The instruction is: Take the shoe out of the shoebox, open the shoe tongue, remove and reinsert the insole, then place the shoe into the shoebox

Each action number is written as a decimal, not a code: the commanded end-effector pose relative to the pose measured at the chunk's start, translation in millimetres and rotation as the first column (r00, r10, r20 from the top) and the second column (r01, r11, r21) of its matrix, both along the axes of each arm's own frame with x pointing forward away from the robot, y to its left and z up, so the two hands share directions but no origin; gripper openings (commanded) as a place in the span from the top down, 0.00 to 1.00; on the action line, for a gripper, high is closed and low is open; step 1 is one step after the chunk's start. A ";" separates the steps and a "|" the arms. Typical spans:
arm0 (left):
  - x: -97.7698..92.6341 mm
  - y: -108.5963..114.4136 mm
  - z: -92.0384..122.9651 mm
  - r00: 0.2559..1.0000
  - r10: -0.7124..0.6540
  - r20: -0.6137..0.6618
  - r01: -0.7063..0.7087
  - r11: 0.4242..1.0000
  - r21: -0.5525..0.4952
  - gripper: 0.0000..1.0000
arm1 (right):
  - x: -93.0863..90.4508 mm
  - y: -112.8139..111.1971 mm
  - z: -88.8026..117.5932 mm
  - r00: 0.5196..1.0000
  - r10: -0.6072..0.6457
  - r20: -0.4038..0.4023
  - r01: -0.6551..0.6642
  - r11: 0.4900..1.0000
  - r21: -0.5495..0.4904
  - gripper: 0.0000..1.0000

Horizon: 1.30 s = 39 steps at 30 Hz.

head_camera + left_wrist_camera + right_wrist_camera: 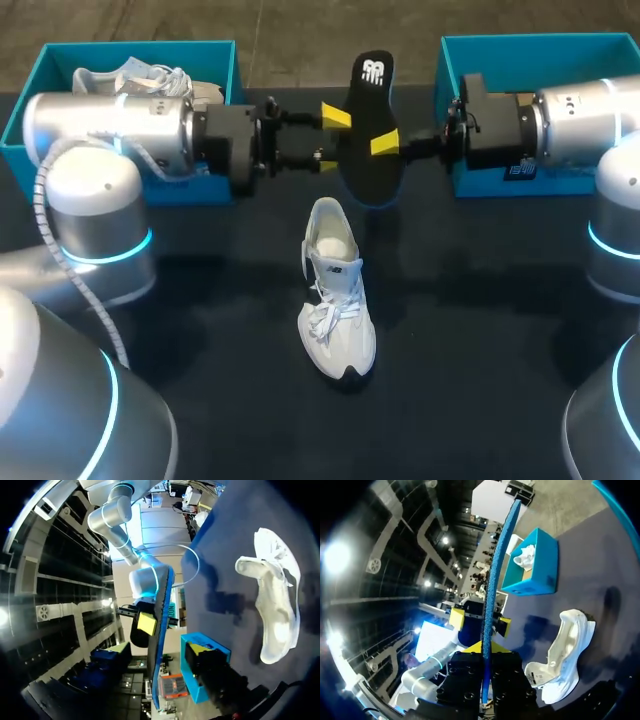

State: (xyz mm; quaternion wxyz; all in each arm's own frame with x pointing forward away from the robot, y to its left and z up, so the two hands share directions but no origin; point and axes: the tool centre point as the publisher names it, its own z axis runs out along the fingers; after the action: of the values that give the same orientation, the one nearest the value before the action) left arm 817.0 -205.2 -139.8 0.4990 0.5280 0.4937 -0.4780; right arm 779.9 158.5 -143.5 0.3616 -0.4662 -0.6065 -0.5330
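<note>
A robotics lab, by the look of it: the left arm (110, 130) and right arm (580, 115), silver with glowing blue joint rings, flank a dark bench (480, 330), with the left shoebox (140, 46) and right shoebox (540, 40) at its far corners.

The left arm (110, 130) and right arm (585, 115) are built of fat, silver-grey cylindrical links with rounded joints, each joint ringed by a glowing cyan band (105, 252). A pale ribbed cable hose (45, 215) curls along the left arm's side. Both wrists end in black, boxy blocks studded with small screws, carrying the left gripper (330, 138) and right gripper (390, 145), whose black fingers have bright yellow wedge tips.
</note>
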 end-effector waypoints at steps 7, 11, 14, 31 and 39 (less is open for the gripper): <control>-3.1 55.6 -5.0 0.996 0.015 -0.084 -0.005 0.993 0.118 0.00 | 14.9 -3.3 5.6 0.991 0.040 0.126 -0.035 0.999 -0.042 1.00; -1.8 68.7 -10.5 0.990 0.038 -0.134 -0.020 0.991 0.132 0.00 | 20.7 -0.7 10.5 0.976 0.056 0.210 -0.046 0.998 -0.051 1.00; -1.4 78.8 -14.7 0.979 0.065 -0.195 -0.036 0.988 0.150 0.00 | 23.9 1.8 15.7 0.959 0.071 0.276 -0.059 0.997 -0.054 1.00; 2.3 89.6 -23.4 0.900 0.113 -0.421 -0.020 0.975 0.219 0.00 | 24.8 4.6 22.8 0.918 0.077 0.388 -0.048 0.995 -0.084 1.00; 2.3 89.6 -23.4 0.900 0.113 -0.421 -0.020 0.975 0.219 0.00 | 24.8 4.6 22.8 0.918 0.077 0.388 -0.048 0.995 -0.084 1.00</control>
State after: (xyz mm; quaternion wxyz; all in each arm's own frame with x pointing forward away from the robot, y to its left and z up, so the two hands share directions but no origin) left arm 819.9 -116.1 -164.0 0.3362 0.4410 0.6561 -0.5119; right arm 805.0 161.6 -120.6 0.2337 -0.3427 -0.7002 -0.5811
